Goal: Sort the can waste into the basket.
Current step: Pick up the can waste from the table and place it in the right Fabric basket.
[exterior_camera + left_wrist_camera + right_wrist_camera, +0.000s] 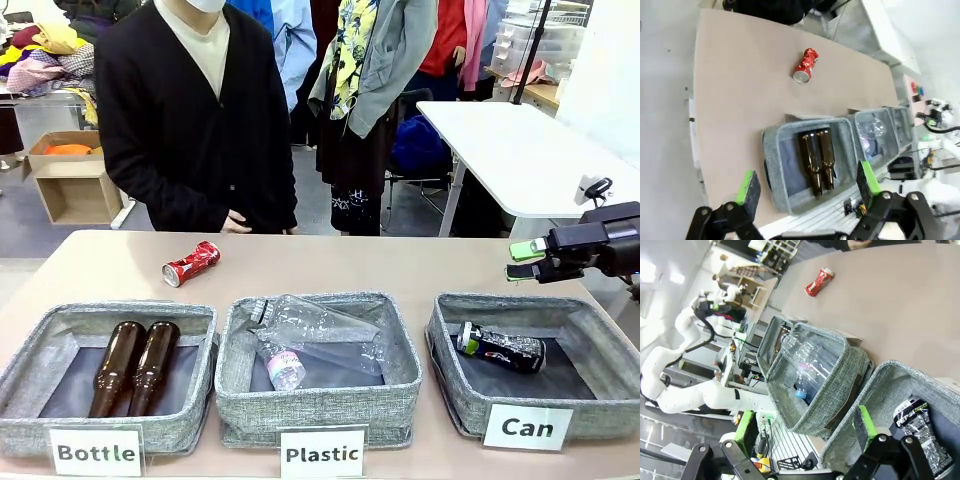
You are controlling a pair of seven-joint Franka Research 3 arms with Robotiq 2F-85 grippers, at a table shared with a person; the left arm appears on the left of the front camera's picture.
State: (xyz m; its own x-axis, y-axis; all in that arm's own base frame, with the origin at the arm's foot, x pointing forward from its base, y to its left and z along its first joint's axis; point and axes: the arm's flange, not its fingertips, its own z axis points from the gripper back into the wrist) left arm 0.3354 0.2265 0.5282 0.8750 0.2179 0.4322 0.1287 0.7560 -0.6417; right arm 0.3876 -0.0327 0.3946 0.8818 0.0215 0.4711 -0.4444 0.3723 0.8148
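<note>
The red can (190, 263) lies on its side on the bare table (380, 265). It is left of the middle and nearer the far edge, just behind the far right corner of the Bottle basket (110, 312) without touching it. It is crushed. In the left wrist view it (805, 65) lies alone on the tabletop, well apart from the baskets.

The black can (501, 348) lies on its side on the dark floor of the Can basket (510, 303), in the left half. That basket stands at the front right of the table with its white label (527, 427) facing the front edge.

The right gripper (522, 260) hovers above the table's right edge, behind the Can basket's far right corner, with its fingers pointing left. Its jaws are apart and nothing is between them. In its own wrist view the gripper (805, 424) is spread wide over the Can basket (890, 371) and the Plastic basket (840, 390), and the black can (920, 427) shows at the lower right.

The left gripper (807, 182) also has its jaws wide apart and empty. It looks down on the Bottle basket (772, 165) near the table's front left corner.

Two brown bottles (133, 365) lie side by side in the Bottle basket. Clear bottles (320, 335) lie in the Plastic basket (320, 400) in the middle. A person (195, 110) stands at the far edge, one hand (237, 223) just at the rim.
</note>
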